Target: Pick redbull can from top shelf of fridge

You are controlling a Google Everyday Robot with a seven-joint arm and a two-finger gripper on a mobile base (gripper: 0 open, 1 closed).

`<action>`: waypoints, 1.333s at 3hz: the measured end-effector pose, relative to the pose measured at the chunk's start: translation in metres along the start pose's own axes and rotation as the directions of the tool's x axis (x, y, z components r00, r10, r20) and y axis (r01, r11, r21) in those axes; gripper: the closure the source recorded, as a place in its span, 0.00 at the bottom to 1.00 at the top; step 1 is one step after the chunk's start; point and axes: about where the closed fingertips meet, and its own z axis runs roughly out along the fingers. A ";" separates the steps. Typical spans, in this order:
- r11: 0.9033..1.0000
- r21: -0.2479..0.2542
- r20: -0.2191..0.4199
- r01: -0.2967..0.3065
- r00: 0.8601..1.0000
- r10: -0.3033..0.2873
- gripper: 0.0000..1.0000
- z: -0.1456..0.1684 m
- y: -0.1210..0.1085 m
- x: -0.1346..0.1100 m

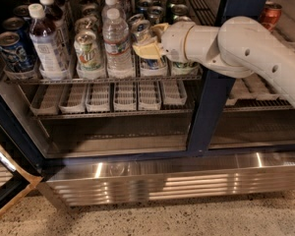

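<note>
Redbull can (pixel 139 32) leans just right of the water bottle (pixel 117 43) on the top shelf (pixel 103 77), with the hand (pixel 145 39) at it, though I cannot tell whether it is gripping, so a loose hold might drop the can or topple that bottle.

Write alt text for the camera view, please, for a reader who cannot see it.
A white robot arm reaches from the right into an open fridge, its gripper at the slim redbull can on the top shelf. Water bottles and green-patterned cans stand in lanes to the can's left; short white trays line the rack below.
</note>
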 end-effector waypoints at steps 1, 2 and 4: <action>1.000 0.000 0.000 0.000 1.000 0.000 1.00 0.000 0.001 0.003; 1.000 0.008 0.006 0.007 1.000 -0.007 1.00 -0.003 0.004 0.002; 1.000 0.008 0.006 0.007 1.000 -0.007 1.00 -0.003 0.004 0.004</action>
